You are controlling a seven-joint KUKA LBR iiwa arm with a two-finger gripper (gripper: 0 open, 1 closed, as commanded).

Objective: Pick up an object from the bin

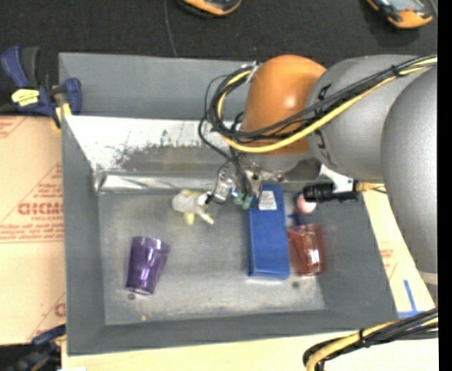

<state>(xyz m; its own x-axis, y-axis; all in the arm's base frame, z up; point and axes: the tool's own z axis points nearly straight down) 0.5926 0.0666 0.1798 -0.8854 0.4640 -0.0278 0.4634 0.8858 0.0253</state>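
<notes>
Loose things: purple cup (145, 263), blue box (268, 242), reddish cup (306, 250), pale yellowish bit (191, 205), small pink-and-white round thing.
Gripper (227, 190): low, just beside the pale bit at the back of the bin (210, 288); spread cannot be told.
Done: nothing lifted (apparently).
Left: grasp, raise.

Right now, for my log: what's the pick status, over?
Copy: gripper low by bin back wall, beside small pale thing; hold unclear. Blue box close alongside. Purple cup well clear.

Cup (145, 263) left, box (268, 242) right, jar (307, 251) just right of box.
</notes>
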